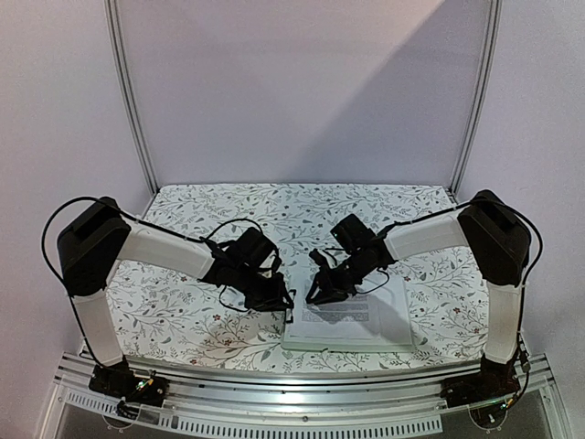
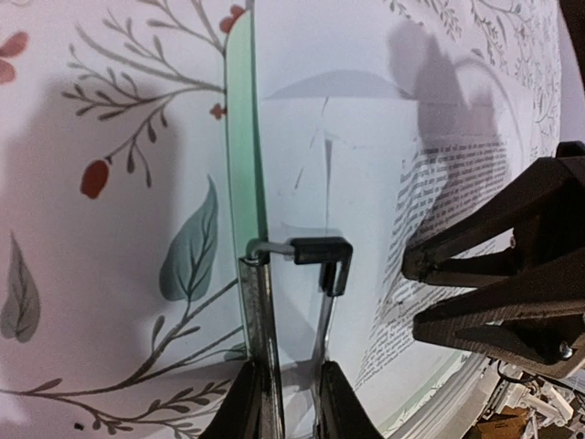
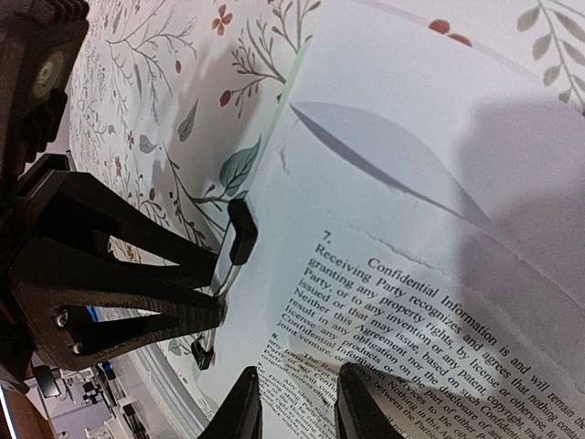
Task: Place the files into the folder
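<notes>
The clip (image 2: 320,251) of the folder (image 2: 239,137) is pinched in the nearly closed jaws of the left gripper (image 2: 291,384), presumably to keep it open. The files (image 3: 439,183) lie on the folder, on the table (image 1: 183,311). The right gripper (image 3: 300,389) is poised over them with jaws slightly parted; whether a sheet is gripped cannot be told.

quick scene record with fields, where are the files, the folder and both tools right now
files: white sheets, printed text on part, lying on the folder
folder: pale green board on the floral table, clip at the edge toward the left arm
left tool: shut on the clip's metal lever
right tool: jaws apart over the printed sheet, no grip seen
</notes>
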Available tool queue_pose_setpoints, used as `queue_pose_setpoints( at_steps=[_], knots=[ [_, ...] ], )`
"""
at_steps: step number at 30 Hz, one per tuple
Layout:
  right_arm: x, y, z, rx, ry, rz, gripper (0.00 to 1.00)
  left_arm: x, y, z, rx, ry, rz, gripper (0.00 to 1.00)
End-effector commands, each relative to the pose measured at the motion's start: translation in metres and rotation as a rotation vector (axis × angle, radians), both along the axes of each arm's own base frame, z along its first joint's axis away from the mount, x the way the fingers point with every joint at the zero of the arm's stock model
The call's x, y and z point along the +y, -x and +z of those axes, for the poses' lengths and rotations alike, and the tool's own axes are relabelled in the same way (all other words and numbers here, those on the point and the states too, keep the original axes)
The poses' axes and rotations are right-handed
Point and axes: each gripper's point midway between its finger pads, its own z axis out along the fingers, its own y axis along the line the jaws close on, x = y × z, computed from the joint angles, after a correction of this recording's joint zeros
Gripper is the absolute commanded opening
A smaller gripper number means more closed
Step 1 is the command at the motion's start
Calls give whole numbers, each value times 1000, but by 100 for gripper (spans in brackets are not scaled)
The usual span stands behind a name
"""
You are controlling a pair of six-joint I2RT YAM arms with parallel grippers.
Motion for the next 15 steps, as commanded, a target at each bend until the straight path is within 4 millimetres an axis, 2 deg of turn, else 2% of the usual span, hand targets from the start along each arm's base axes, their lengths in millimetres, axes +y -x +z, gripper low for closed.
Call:
queue_pose_setpoints(
  at_steps=[1, 4, 10, 13, 15],
  knots=[
    [1, 8, 16, -28, -23, 8, 28, 33, 16, -47, 100, -151, 38, 0],
    [5, 7, 30, -42, -63, 12, 28, 33, 16, -48, 105, -151, 37, 0],
    [3, 8, 39, -47, -63, 10, 29, 35, 15, -47, 105, -154, 39, 0],
    [-6, 8, 44, -68, -21, -6, 30, 34, 15, -47, 104, -153, 38, 0],
    [-20, 8, 42, -84, 54, -24, 34, 35, 14, -47, 103, -154, 39, 0]
  ],
)
